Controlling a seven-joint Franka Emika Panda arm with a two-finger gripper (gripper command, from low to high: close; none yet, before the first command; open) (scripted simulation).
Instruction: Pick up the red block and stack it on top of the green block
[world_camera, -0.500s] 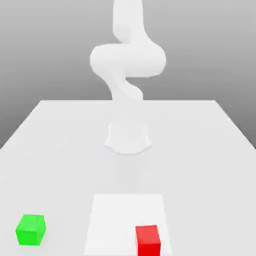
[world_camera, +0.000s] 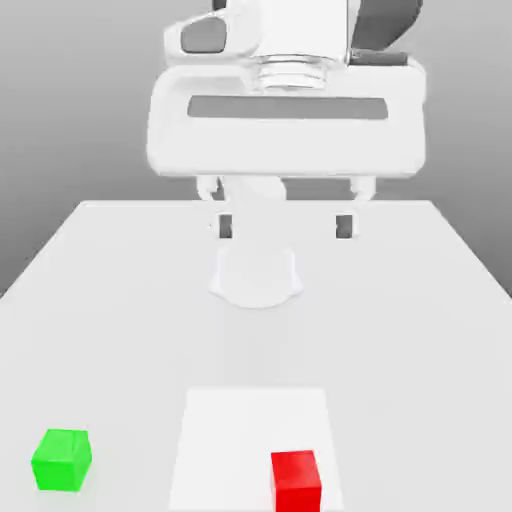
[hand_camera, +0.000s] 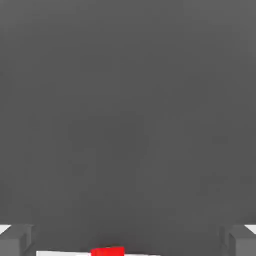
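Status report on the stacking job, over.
Pincer open, high above table, empty. Small red cube on white square patch. Small green cube apart, nothing between.

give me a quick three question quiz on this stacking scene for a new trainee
1. True or false: the red block already sits on the green block.
2. In the exterior view, the green block lies toward which side of the red block? A) that view's left B) that view's right C) directly behind it
3. Fill in: the gripper hangs above the table with its fingers ____ and nothing between them.

Key:
1. False: both blocks rest apart on the table.
2. A
3. open
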